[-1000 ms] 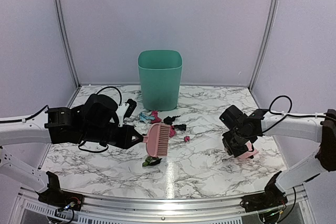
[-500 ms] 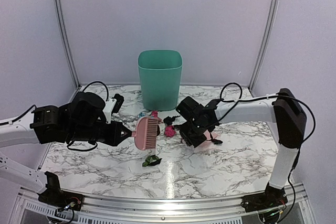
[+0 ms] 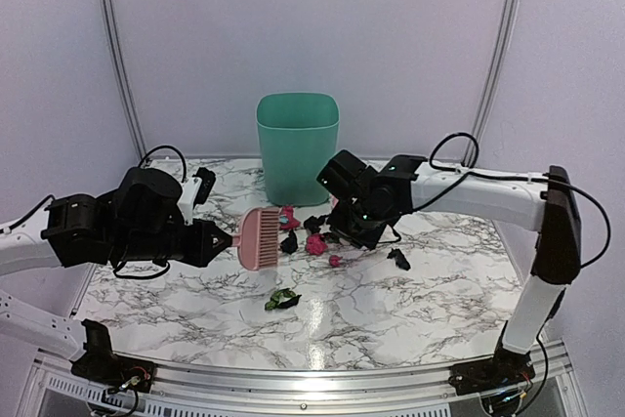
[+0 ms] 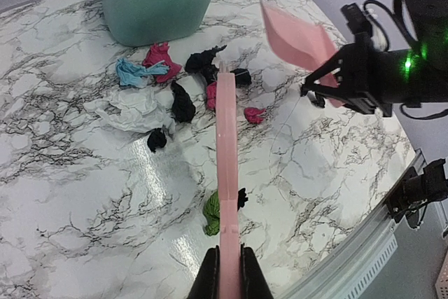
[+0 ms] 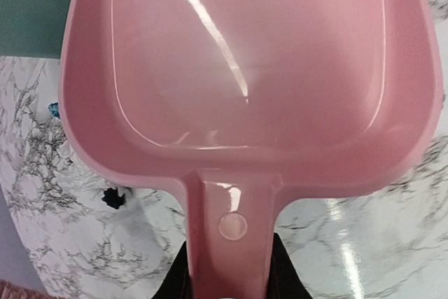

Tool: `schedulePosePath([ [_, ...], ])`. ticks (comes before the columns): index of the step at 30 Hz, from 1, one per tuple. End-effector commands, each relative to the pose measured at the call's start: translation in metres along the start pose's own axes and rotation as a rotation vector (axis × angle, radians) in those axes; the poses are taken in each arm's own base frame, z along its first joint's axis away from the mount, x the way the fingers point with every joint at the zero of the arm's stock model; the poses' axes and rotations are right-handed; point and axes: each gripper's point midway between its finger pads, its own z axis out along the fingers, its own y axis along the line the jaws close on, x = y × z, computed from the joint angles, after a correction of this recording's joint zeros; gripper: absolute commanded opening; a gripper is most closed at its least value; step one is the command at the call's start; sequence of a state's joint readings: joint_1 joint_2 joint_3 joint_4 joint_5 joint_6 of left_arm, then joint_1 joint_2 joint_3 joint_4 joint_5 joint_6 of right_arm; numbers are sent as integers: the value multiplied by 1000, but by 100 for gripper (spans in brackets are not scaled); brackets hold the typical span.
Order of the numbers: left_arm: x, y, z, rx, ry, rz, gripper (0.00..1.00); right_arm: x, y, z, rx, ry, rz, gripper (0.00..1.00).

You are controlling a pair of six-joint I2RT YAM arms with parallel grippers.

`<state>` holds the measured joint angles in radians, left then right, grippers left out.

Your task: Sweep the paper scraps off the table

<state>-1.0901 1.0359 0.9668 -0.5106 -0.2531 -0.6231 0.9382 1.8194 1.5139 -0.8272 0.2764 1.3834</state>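
Observation:
The paper scraps lie in a loose cluster on the table [image 3: 439, 290] in front of the bin: magenta [image 3: 315, 244], black [image 3: 289, 241], a lone green one [image 3: 282, 299] nearer me, and a black one [image 3: 398, 259] to the right. The left wrist view shows light blue [image 4: 131, 73], magenta [image 4: 159, 54], black [image 4: 183, 105] and green [image 4: 212, 213] scraps. My left gripper [image 4: 228, 271] is shut on the pink brush [image 4: 227, 159], held above the scraps' left side. My right gripper [image 5: 231, 274] is shut on the pink dustpan's [image 5: 245, 54] handle, just right of the cluster.
A teal bin [image 3: 298, 144] stands upright at the back centre, right behind the scraps. A crumpled white paper [image 4: 136, 106] lies among the scraps. Grey walls close the table at the back and sides; the metal front edge [image 3: 312, 378] runs between the arm bases.
My right arm swung from the table's right side to the centre with the dustpan, up to the scraps. My left arm drew the brush leftward. A black scrap now lies on the right.

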Motion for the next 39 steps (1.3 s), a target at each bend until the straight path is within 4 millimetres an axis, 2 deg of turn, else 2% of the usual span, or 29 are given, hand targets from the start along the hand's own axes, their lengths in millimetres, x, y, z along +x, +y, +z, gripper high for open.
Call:
schedulePosePath([
  [1, -13, -5, 1, -20, -15, 20, 0, -45, -77, -37, 186, -191, -202, 0],
  [4, -14, -7, 7, -30, -5, 28, 0, -61, -144, -43, 303, -198, -175, 0],
  [5, -14, -7, 8, -33, -2, 30, 0, -62, -153, -44, 268, -180, -191, 0],
  [9, -18, -11, 15, -45, 4, 44, 0, -54, -167, -20, 129, -88, -264, 0],
  [13, -20, -12, 18, -53, 3, 45, 0, -45, -188, -2, 147, -40, -425, 0],
  [16, -18, -8, 20, -71, 0, 43, 0, -31, -189, 16, 98, 36, -497, 0],
  [20, -17, -5, 21, -82, 1, 46, 0, 5, -174, 35, -39, 190, -535, 0],
  [23, -18, -3, 21, -89, -4, 50, 0, 31, -150, 38, -185, 274, -558, 0],
  [32, -26, 4, 17, -107, -27, 46, 0, 116, -45, 24, -575, 486, -655, 0],
  [35, -27, 7, 14, -110, -31, 40, 0, 129, -20, 10, -660, 509, -706, 0],
  [39, -28, 12, 11, -122, -34, 36, 0, 124, -2, -12, -723, 479, -761, 0],
])
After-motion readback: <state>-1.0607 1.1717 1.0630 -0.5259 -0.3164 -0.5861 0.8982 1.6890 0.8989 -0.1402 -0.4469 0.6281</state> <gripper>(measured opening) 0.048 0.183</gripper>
